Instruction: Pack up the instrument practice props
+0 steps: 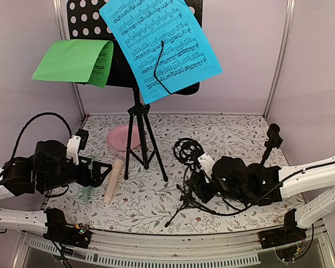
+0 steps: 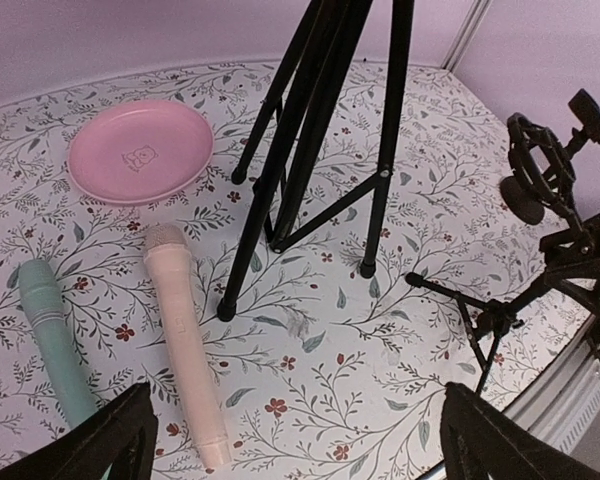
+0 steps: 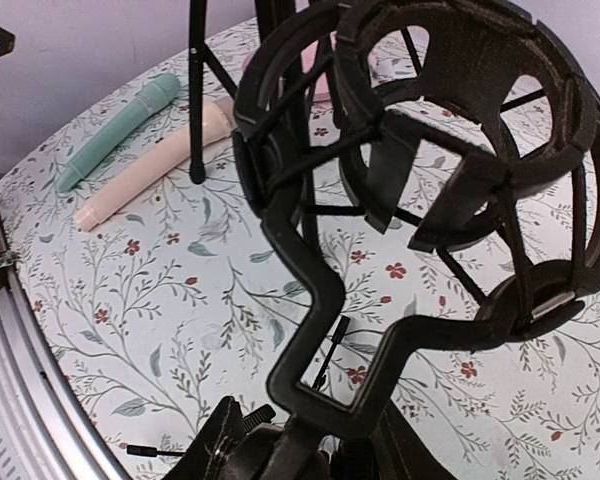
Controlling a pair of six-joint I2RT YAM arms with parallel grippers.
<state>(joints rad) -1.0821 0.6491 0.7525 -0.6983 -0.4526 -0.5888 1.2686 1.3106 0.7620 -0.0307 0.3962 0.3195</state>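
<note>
Left wrist view: looks down between the spread fingers of the left tool (image 2: 298,400), empty and wide, onto the peach microphone (image 2: 185,345) and mint-green microphone (image 2: 55,340) lying side by side on the worktop (image 2: 380,380), near the pink plate (image 2: 140,150); held high above the worktop, not lined up for a grab. Over at the right tool (image 1: 196,187): clamped, seemingly, on the stem of the small microphone tripod (image 3: 430,150), tilted, likely for lifting away. Not yet packed: blue sheet (image 1: 159,47) and green sheet (image 1: 72,60) up on the music desk (image 1: 84,19), upright mid-worktop.
</note>
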